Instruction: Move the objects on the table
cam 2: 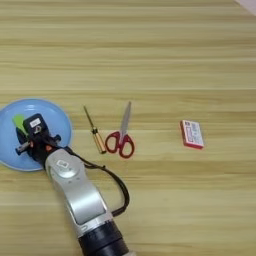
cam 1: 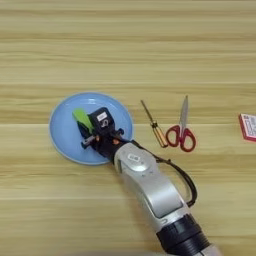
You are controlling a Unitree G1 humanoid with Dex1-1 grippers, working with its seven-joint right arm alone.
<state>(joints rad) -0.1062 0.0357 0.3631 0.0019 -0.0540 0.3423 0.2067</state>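
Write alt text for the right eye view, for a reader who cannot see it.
A silver robot arm reaches from the bottom edge over a round light-blue plate at left, its black gripper at a small green block on the plate. On the wooden table to the right lie a yellow-handled screwdriver, red-handled scissors and a red-and-white box.

- Looking steeply down from the head onto the counter (cam 1: 128,45), planks filling both views.
- Left eye view reaching further left: whole plate (cam 1: 65,131) shown, box (cam 1: 248,126) cut at right edge.
- Right eye view reaching further right: whole box (cam 2: 192,134), plate (cam 2: 10,145) cut, apparently, at left edge.
- Shared: scissors (cam 1: 182,131), screwdriver (cam 1: 154,125), forearm (cam 2: 80,192).
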